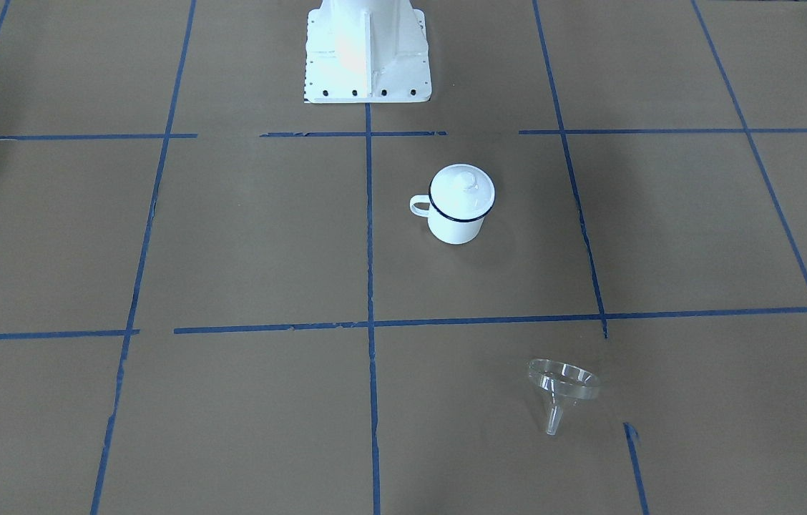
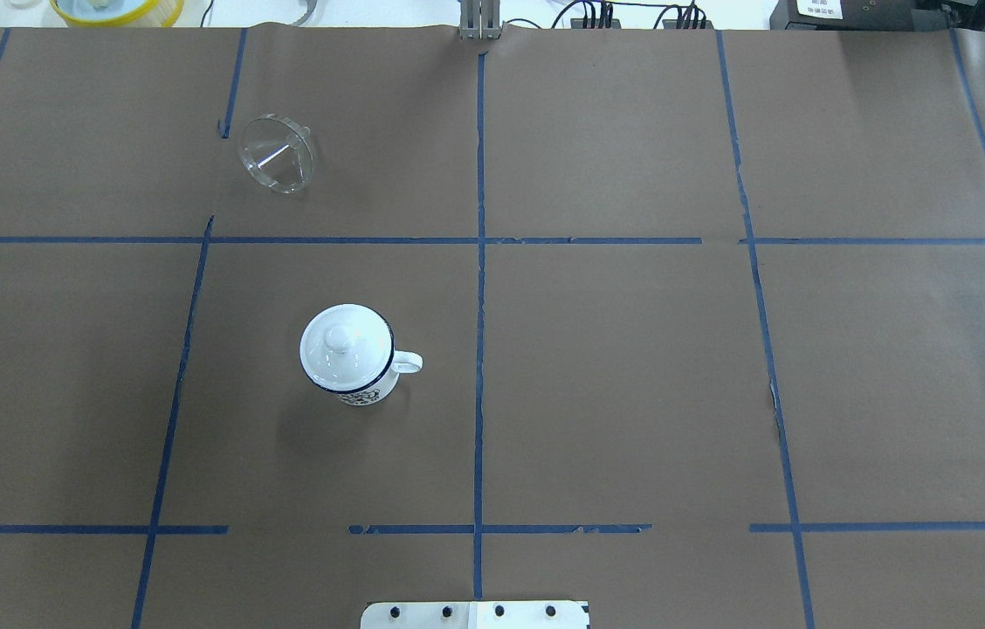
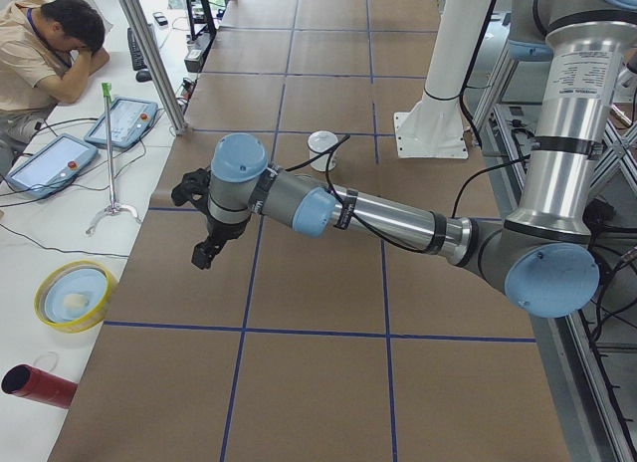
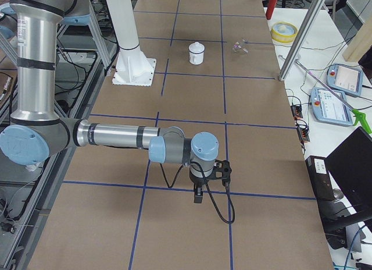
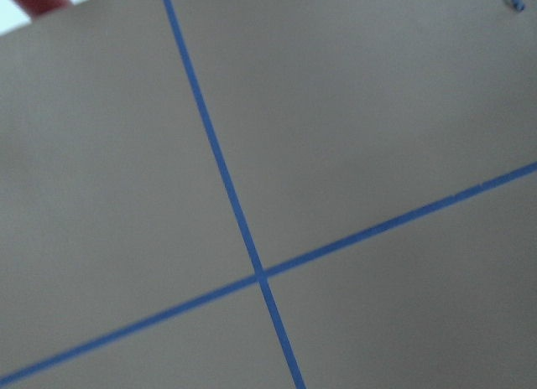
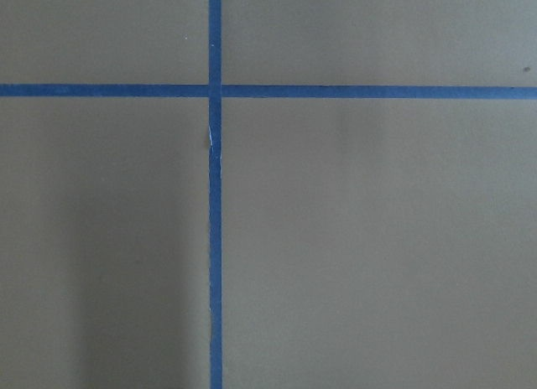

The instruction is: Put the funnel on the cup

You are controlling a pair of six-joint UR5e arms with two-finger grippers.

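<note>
You're looking at a brown-paper worktop point(image 2: 632, 393) gridded with blue tape point(image 2: 479, 349). The cup point(image 1: 455, 225) stands near the robot base point(image 1: 368, 57), with a white lid point(image 1: 462, 187) on it. The funnel point(image 1: 562, 383) lies well apart from the cup, away from the base. The left claw point(image 3: 204, 251) and right claw point(image 4: 199, 195) hang far from the cup; both are open and empty.

Cup point(image 1: 455, 227) mouth beneath lid point(image 1: 462, 189)
</note>
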